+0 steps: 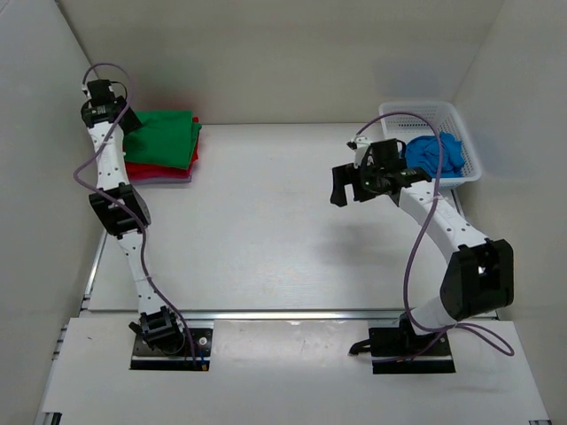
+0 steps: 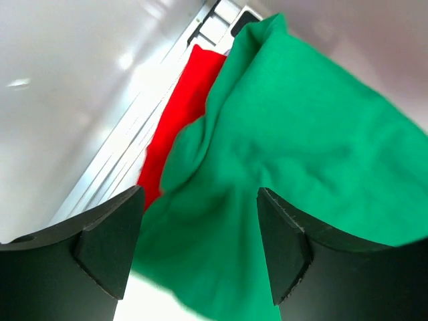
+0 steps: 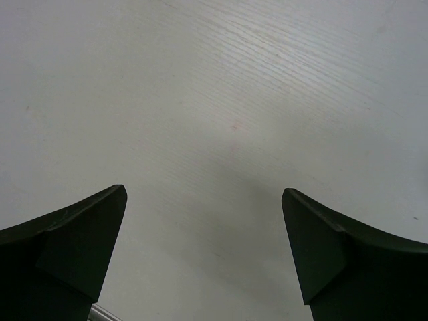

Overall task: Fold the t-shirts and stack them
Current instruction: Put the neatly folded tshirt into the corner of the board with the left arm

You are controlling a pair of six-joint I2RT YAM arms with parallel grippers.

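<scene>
Stack, location: far-left part of the white wood-grain table (image 1: pixel 266 230), close to the left wall.
Stack, top layer: bright green soft cloth t-shirt (image 1: pixel 168 135), folded. It lies creased and rumpled in the left wrist view.
Stack, middle layer: red soft cloth t-shirt (image 1: pixel 155 168), directly under the green one. Its edge shows along the near side and the right side.
Stack, bottom layer: pink soft cloth t-shirt (image 1: pixel 164 179), seen only as a thin strip at the near edge.
Loose item: blue soft cloth t-shirt (image 1: pixel 434 152), bunched in a heap, not folded, well apart from the stack.
Loose item, container: white plastic mesh basket (image 1: pixel 425 106) at the far-right corner of the table, holding the blue heap.
Left gripper (image 1: pixel 128 119): arm stretched along the left wall, head over the far-left corner of the stack.
Left gripper, hand state: black fingers (image 2: pixel 107 247) spread apart. Green cloth fills the gap between them and is not pinched. Whether the tips touch the cloth cannot be told.
Right gripper (image 1: pixel 347 186): hangs above bare table right of centre, near the basket's left side.
Right gripper, hand state: black fingers (image 3: pixel 67 241) spread wide, with only table surface between them.
</scene>
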